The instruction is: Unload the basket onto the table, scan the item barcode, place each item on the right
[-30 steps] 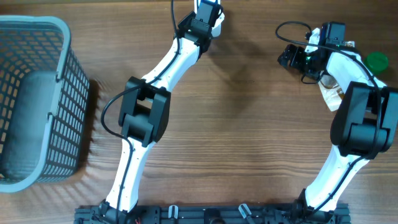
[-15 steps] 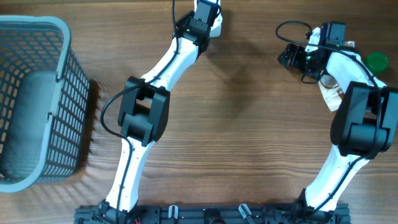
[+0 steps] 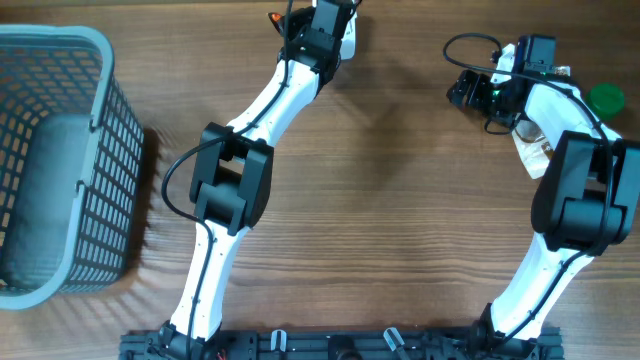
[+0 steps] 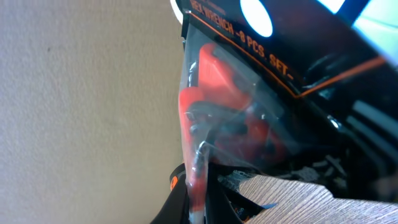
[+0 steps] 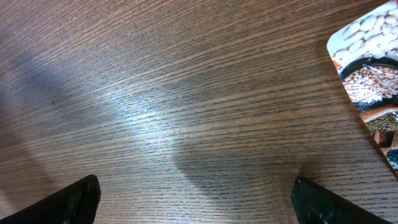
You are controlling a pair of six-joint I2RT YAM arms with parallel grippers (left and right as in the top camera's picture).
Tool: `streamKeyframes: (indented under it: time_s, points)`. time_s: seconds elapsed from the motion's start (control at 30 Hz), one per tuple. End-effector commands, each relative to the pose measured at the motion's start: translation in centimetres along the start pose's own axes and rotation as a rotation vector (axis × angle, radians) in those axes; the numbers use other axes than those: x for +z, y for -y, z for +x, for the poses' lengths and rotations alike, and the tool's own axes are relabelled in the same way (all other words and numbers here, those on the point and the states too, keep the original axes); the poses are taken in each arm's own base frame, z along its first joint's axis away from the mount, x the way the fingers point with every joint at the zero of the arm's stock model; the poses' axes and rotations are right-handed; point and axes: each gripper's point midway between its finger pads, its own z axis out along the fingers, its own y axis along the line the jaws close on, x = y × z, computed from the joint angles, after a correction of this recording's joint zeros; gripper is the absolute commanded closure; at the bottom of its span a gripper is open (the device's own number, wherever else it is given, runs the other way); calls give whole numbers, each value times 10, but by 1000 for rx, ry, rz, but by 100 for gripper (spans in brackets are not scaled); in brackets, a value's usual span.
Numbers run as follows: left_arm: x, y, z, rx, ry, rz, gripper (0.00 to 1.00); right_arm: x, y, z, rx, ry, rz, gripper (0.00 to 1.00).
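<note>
The item is a packet [image 4: 217, 106] with a black card, orange lettering and a red wrench holder under clear plastic. My left gripper [image 4: 198, 200] is shut on its lower edge, and the packet stands up in front of a pale wall. No barcode shows on the side facing the left wrist view. In the overhead view the left gripper [image 3: 335, 12] reaches to the far edge of the table and the packet is mostly cut off. My right gripper [image 3: 466, 90] hangs open over bare wood at the far right, its fingertips [image 5: 71, 202] wide apart with nothing between them.
A packet printed with beans [image 5: 370, 74] lies on the table right of the right gripper, partly under the right arm [image 3: 530, 150]. A green round lid [image 3: 605, 97] sits beside it. A grey mesh basket [image 3: 100, 45] stands at the left edge.
The left gripper has shifted slightly farther toward the table's far edge with the packet. The right arm has not moved.
</note>
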Motion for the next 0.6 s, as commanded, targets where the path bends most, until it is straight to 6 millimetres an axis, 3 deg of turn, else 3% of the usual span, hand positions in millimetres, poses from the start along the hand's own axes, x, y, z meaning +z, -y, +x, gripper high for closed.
streamKeyframes:
  time_s: [0.0, 0.07, 0.13, 0.2, 0.33, 0.37, 0.47, 0.57]
  points:
    - [-12, -6, -7, 54, 9, -14, 96, 45, 48, 60, 70, -168, 122, 0]
    - [-11, -2, -10, 58, 10, -11, 96, 45, 48, 60, 70, -167, 122, 0]
    - [-15, -22, -18, -128, 38, -85, 96, 45, 48, 61, 67, -169, 121, 1]
    - [-26, -36, -21, -204, 40, -125, 96, 45, 43, 61, 48, -173, 92, 1]
    - [-82, -60, -35, -490, 114, -87, 96, 31, 9, 56, 54, -177, -80, 3]
    - [-101, -54, -37, -567, 145, 22, 96, 16, 1, 49, 45, -155, -93, 3]
    - [-139, -57, -29, -696, 168, 160, 96, -55, -28, 16, -36, -22, -114, 1]
    - [-193, -37, -48, -799, 290, 492, 96, -184, -75, -19, -137, 265, -161, 0]
